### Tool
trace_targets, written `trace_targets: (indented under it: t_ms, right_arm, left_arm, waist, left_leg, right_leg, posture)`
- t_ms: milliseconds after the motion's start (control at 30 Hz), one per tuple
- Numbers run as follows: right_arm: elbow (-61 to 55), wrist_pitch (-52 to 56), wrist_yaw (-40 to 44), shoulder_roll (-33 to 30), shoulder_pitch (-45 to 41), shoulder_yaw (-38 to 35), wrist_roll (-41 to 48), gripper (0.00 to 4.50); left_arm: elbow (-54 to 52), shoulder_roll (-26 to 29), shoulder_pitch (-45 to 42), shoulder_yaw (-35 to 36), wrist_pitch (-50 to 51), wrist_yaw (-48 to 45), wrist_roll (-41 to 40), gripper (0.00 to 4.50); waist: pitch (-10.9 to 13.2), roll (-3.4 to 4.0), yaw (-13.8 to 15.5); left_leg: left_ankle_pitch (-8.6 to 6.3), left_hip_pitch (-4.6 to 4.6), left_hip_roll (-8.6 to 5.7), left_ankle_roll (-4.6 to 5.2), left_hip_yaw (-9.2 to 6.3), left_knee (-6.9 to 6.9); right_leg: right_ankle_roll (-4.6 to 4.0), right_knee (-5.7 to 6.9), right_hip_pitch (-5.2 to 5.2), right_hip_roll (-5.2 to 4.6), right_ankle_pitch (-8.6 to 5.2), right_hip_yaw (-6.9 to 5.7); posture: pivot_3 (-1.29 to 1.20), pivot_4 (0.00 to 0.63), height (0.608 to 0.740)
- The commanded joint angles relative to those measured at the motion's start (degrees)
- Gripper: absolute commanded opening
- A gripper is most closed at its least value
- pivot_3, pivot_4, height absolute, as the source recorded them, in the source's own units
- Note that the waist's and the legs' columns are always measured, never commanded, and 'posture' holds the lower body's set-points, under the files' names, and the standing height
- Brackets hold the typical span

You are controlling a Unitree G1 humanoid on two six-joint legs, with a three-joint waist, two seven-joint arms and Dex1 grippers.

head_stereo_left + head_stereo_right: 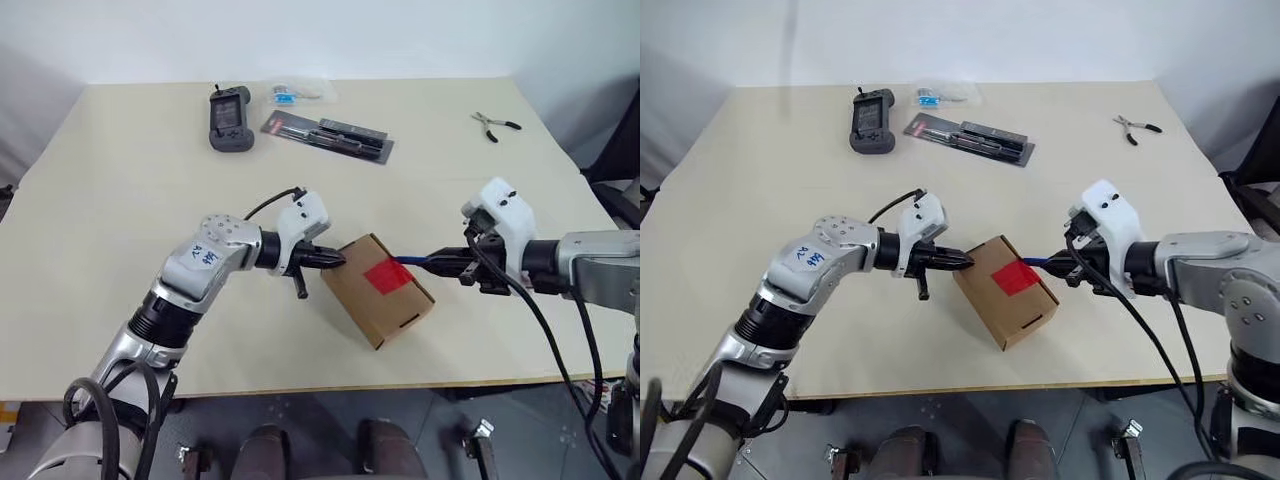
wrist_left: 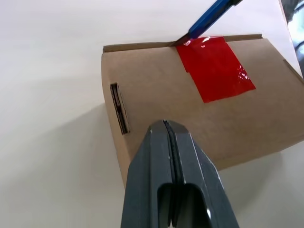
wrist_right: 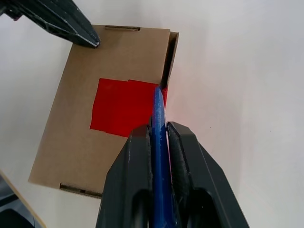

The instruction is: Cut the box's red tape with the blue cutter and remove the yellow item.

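The box, a small brown carton, lies slanted near the table's front edge with the red tape on its top face. My left gripper is shut and empty, its tips resting at the box's left top edge. My right gripper is shut on the blue cutter. The cutter's tip meets the red tape at the flap seam on the box's right side. The yellow item is hidden.
At the far side lie a black handheld controller, a long black blister pack and a small clear bag. Black-handled pliers lie at the far right. The table's front edge runs just below the box.
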Motion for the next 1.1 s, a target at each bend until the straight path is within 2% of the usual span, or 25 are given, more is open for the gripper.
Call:
trace_targets:
  t_ms: [33, 300, 467, 800, 933, 1100]
  right_arm:
    - [-0.79, 0.29, -1.96, 0.42, -0.60, 0.77, 4.33, 0.22]
    - [1.63, 0.29, -10.05, -4.01, -1.29, 0.52, 15.31, 0.22]
    - [3.24, 0.29, -15.87, -7.47, -0.77, -1.40, 26.71, 0.22]
    - [4.16, -3.99, -24.72, -19.36, 7.01, -1.60, 43.64, 0.22]
    - [3.31, -7.75, -24.95, -23.97, 10.36, -2.73, 46.49, 0.22]
    - [4.17, -11.71, -20.30, -26.67, 14.53, -11.94, 44.27, 0.22]
  left_arm:
    - [0.91, 1.37, -0.08, -7.06, 2.60, -2.86, 3.62, 0.00]
    - [3.61, 0.87, -3.92, -12.07, 6.39, -2.76, 8.53, 0.00]
    - [4.74, 0.59, -4.13, -12.88, 6.91, -2.21, 9.90, 0.00]
    - [5.05, -0.40, -3.99, -13.02, 8.03, -1.38, 11.06, 0.00]
    - [4.83, -0.52, -3.63, -12.43, 8.44, -1.03, 11.23, 0.00]
    - [4.74, -1.03, -2.79, -10.53, 7.21, 0.14, 11.09, 0.00]
  waist:
    - [0.00, 0.01, 0.02]
    - [-0.02, -0.02, 0.10]
    - [-0.05, -0.06, 0.18]
    - [-0.18, -0.21, 0.20]
    - [-0.21, -0.20, 0.15]
    - [-0.22, -0.20, 0.22]
  left_leg:
    - [0.00, 0.00, 0.00, 0.00, 0.00, -0.01]
    - [0.00, 0.03, 0.00, 0.01, 0.00, -0.02]
    - [-0.02, 0.05, 0.00, 0.05, -0.01, 0.03]
    - [-0.05, 0.14, 0.02, 0.15, -0.07, 0.19]
    - [-0.06, 0.26, 0.04, 0.22, -0.09, 0.22]
    - [-0.10, 0.20, 0.03, 0.36, -0.08, 0.28]
  right_leg:
    - [0.00, 0.00, 0.00, 0.00, 0.00, 0.00]
    - [0.00, -0.03, 0.04, 0.00, 0.00, 0.00]
    - [0.00, -0.04, 0.09, -0.01, 0.00, 0.00]
    - [-0.06, -0.28, 0.28, -0.03, 0.04, -0.01]
    - [-0.06, -0.50, 0.52, -0.01, 0.18, -0.02]
    - [0.06, -0.70, 0.60, -0.01, 0.36, -0.01]
  posture:
    - [0.00, 0.150, 0.740]
    - [0.00, 0.150, 0.740]
    - [0.00, 0.150, 0.740]
    - [0.00, 0.150, 0.740]
    - [0.00, 0.150, 0.740]
    - [0.00, 0.150, 0.740]
